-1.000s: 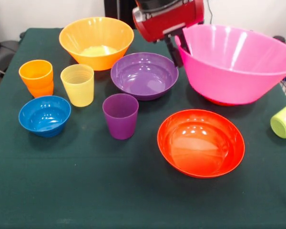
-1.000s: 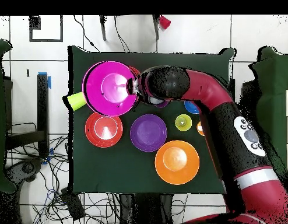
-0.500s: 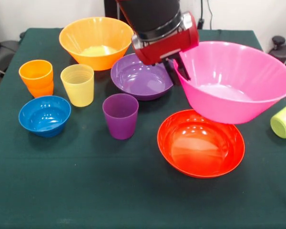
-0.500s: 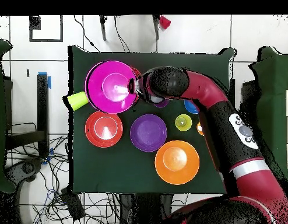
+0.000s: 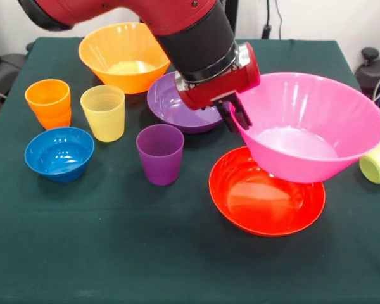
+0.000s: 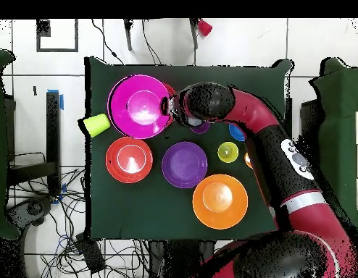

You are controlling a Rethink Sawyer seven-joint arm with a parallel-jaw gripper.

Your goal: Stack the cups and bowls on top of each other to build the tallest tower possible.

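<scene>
Near, red bowl [image 5: 266, 193] on tabletop [image 5: 114, 253]; just above, at its 1 o'clock, pink bowl [image 5: 310, 130], rim pinched at 9 o'clock by closed tool [image 5: 235, 117]; advice: centre, level, lower gently before release.

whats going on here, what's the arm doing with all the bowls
The red and black arm's gripper holds the large pink plastic bowl by its rim, tilted, over a shallow red-orange bowl on the green table. Nothing is stacked in front yet: the purple bowl, yellow-orange bowl, small blue bowl and the cups stand apart.
</scene>
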